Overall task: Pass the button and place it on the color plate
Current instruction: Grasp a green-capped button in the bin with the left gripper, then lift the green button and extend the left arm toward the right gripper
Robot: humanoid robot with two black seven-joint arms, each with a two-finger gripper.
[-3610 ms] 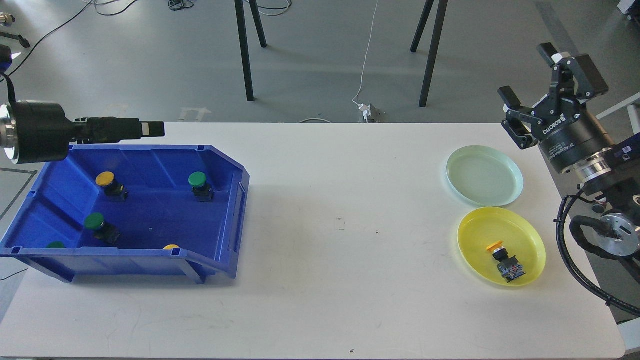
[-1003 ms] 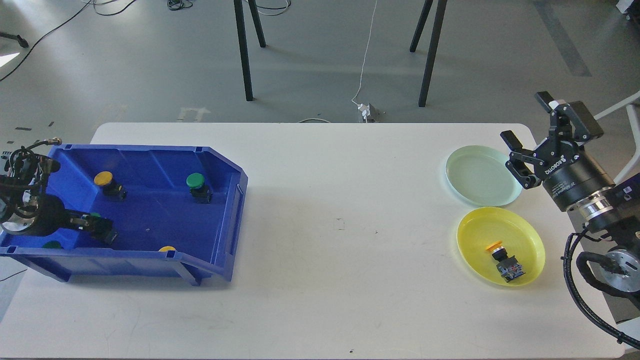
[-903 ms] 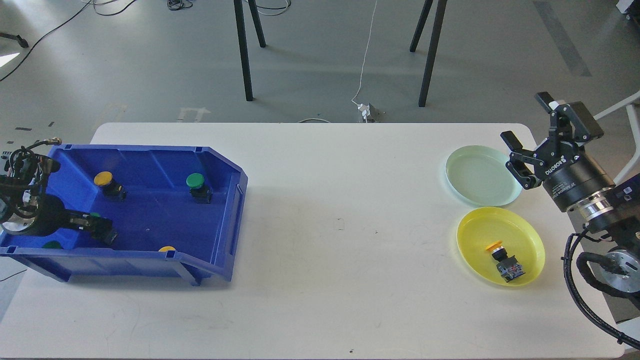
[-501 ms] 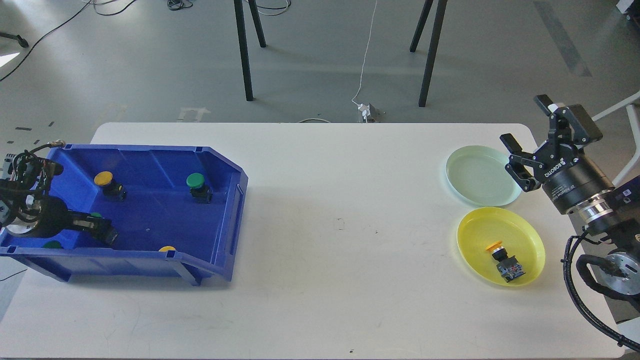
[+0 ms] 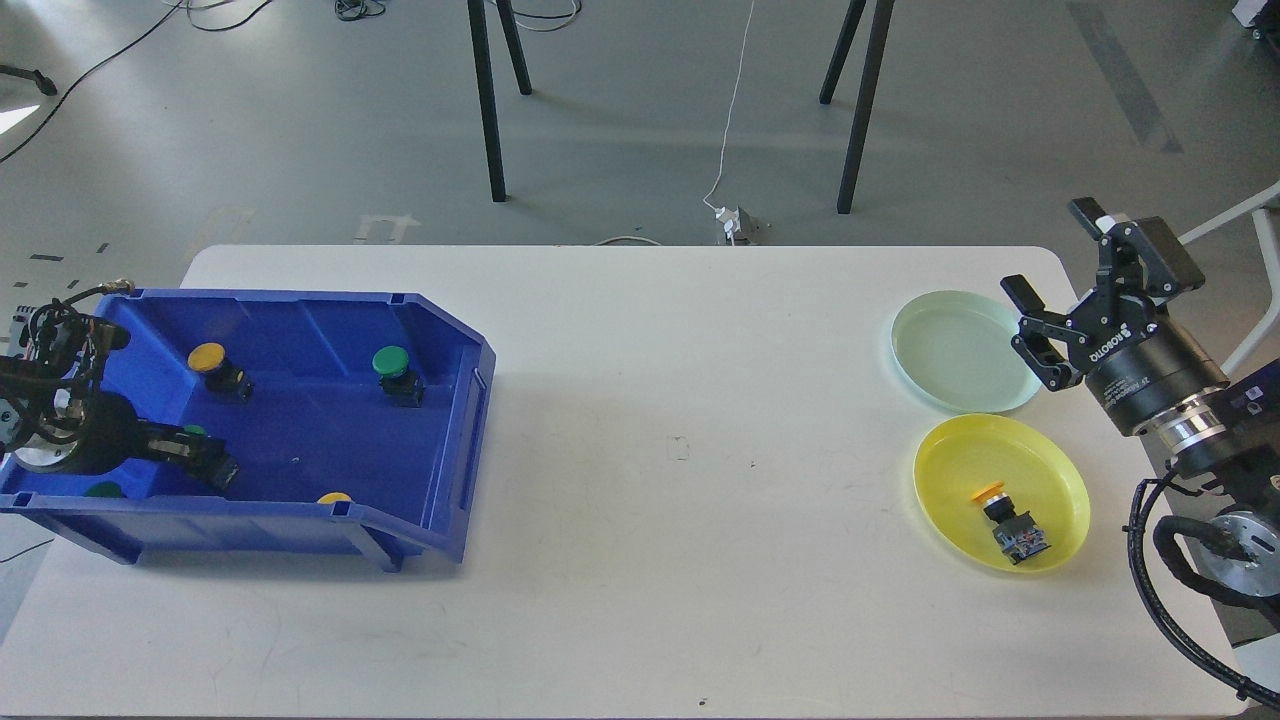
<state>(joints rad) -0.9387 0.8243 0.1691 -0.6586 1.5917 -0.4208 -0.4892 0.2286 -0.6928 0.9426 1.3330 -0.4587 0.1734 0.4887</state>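
The left gripper [image 5: 205, 462] reaches low inside the blue bin [image 5: 455, 420] from its left side, dark fingers set around a green-capped button [image 5: 192, 432] near the bin's front-left floor; whether the fingers are pressing on it or merely beside it cannot be told from this view; just in front of the arm, a second green cap [image 5: 105, 490] peeks over the bin's front wall; farther in, a yellow-capped button [image 5: 210, 358] sits toward the back left, another green-capped button [image 5: 392, 362] stands toward the back right, and the edge of a yellow cap [image 5: 333, 497] shows at the front wall near the middle; the bin rests on the left part of the white table [image 5: 660, 500]; well apart, across the table's bare middle, the right gripper [image 5: 1062, 285] hangs above the table's right edge with its fingers spread wide and nothing between them, just beside the far rim of the pale green plate [image 5: 930, 385]; near that plate, toward the front, lies the yellow plate [image 5: 950, 470], and in it a yellow-capped button with a black body [image 5: 1010, 522] lies tilted on its side.
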